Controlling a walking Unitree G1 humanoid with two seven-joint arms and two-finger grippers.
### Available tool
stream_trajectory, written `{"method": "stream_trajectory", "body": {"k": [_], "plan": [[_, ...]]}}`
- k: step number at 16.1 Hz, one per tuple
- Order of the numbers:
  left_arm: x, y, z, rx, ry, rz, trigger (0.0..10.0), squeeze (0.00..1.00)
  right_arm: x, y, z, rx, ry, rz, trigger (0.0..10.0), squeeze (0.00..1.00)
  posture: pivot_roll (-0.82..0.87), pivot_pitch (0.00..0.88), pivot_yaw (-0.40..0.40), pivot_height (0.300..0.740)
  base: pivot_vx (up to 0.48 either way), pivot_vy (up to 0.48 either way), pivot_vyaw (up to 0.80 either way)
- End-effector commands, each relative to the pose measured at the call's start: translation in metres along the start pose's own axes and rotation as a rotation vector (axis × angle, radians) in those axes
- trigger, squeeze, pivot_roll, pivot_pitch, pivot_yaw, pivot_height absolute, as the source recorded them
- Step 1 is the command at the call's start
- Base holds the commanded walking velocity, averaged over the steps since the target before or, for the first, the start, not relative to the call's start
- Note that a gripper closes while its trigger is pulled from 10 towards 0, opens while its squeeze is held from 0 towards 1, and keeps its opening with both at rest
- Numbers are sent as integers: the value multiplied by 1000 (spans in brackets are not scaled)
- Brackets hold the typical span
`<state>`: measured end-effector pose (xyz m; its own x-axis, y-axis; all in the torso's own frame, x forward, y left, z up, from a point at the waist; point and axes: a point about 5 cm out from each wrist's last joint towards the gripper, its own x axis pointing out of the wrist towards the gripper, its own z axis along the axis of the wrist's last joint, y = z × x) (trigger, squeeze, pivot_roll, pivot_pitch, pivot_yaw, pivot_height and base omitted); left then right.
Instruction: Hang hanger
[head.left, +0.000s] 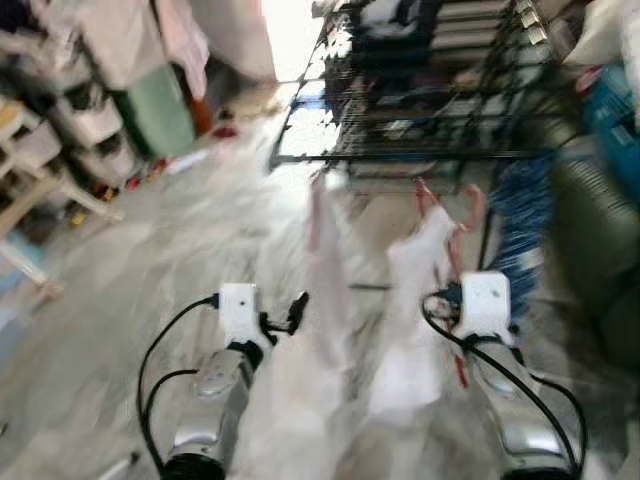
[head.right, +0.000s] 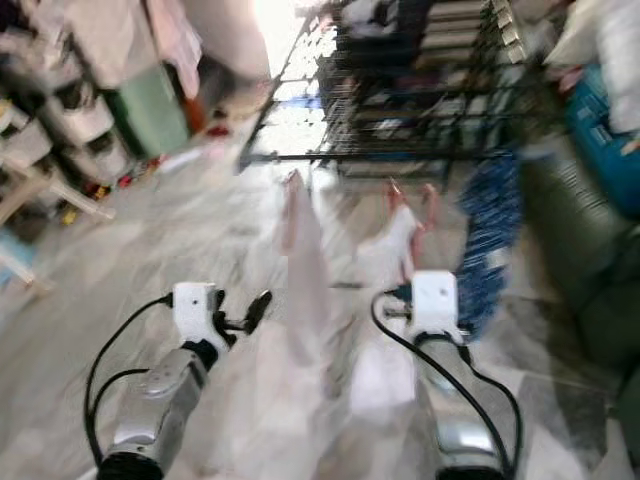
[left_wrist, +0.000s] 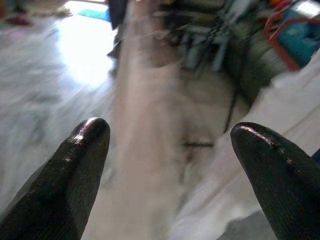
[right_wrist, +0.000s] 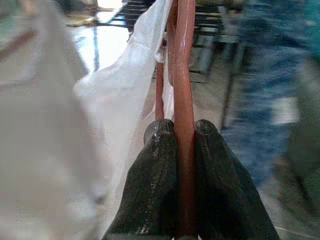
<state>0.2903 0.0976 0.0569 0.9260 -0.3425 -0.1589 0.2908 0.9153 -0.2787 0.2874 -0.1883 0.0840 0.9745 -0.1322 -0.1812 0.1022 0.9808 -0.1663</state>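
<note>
Left eye view: the picture is blurred. The right gripper sits right of centre and holds a reddish hanger with a white garment draped down the middle of the frame. The left gripper is at lower centre-left, beside a pale pink cloth that hangs down the centre. A black wire rack fills the upper right, with a blue patterned cloth hanging at its right side. White storage drawers and a green bin stand at the upper left on the grey marbled floor.

Right eye view: the same scene, shifted slightly leftward.

Left wrist view: the two black fingers are spread wide apart with nothing between them; the pale pink cloth runs up the centre of the frame beyond them.

Right wrist view: the two fingers are pressed together on the reddish hanger bar, which runs straight up the centre; the white garment hangs off it toward the left, and the blue cloth blurs at the right.
</note>
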Motion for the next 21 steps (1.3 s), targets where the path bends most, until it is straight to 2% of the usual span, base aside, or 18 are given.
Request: {"method": "stream_trajectory", "body": {"k": [1, 6, 8, 13, 15, 19, 21], "plan": [[-1, 0, -2, 9, 13, -3, 10000, 0, 3, -2, 9, 10, -38, -9, 10000, 0, -210, 20, 103, 740, 352, 0, 0], [-1, 0, -3, 8, 16, -3, 10000, 0, 5, -3, 11, -3, -45, -5, 10000, 0, -209, 23, 103, 740, 341, 0, 0], [-2, 1, -3, 8, 21, 6, 10000, 0, 4, 0, 10, -27, -41, 17, 10000, 0, -209, 23, 103, 740, 0, 0, 0], [-3, 6, -5, 31, 37, 56, 10000, 0, 5, 14, 10, -47, -25, 133, 10000, 0, -206, 30, 110, 740, 0, 0, 171], [-3, 8, -3, 31, 30, 69, 10000, 0, 7, 20, 18, -54, -54, 164, 10000, 0, -200, 36, 112, 740, 0, 0, 0], [-6, 8, -4, 32, 36, 57, 10000, 0, 6, 29, 19, -58, -64, 170, 10000, 0, -189, 41, 119, 740, 0, 0, 0], [-8, 1, -7, -4, 58, -32, 10000, 0, 14, 25, 24, -11, -38, 119, 10000, 0, -185, 45, 125, 740, 0, 0, 0]]}}
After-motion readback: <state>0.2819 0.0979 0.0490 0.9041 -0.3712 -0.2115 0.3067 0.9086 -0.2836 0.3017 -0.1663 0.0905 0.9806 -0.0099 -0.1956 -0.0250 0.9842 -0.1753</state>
